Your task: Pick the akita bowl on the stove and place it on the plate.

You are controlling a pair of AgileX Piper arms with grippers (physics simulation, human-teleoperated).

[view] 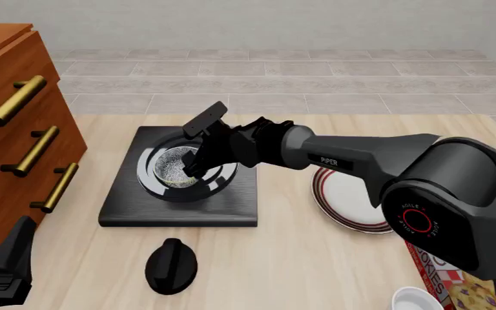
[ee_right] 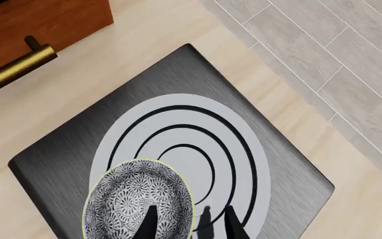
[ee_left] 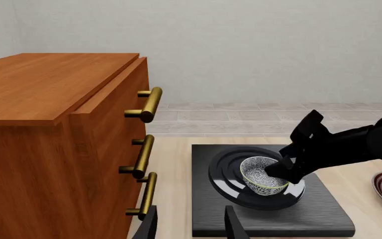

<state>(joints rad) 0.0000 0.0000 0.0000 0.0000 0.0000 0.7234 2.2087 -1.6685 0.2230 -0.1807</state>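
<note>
The akita bowl (view: 176, 166) sits upright on the burner rings of the black stove (view: 132, 208), off-centre toward the front. My right gripper (view: 194, 164) is low over the bowl and open. In the right wrist view one finger (ee_right: 148, 222) is inside the bowl (ee_right: 137, 201) and the other outside, straddling its rim without pressing it. The red-striped white plate (view: 356, 205) lies on the table right of the stove, partly under my right arm. My left gripper (ee_left: 191, 226) is open and holds nothing, near the cabinet and short of the stove (ee_left: 310, 215).
A wooden cabinet (view: 7, 97) with brass handles stands left of the stove. A black knob (view: 171, 265) lies in front of the stove. A small white bowl (view: 416, 300) and a printed box (view: 451, 284) sit at the front right.
</note>
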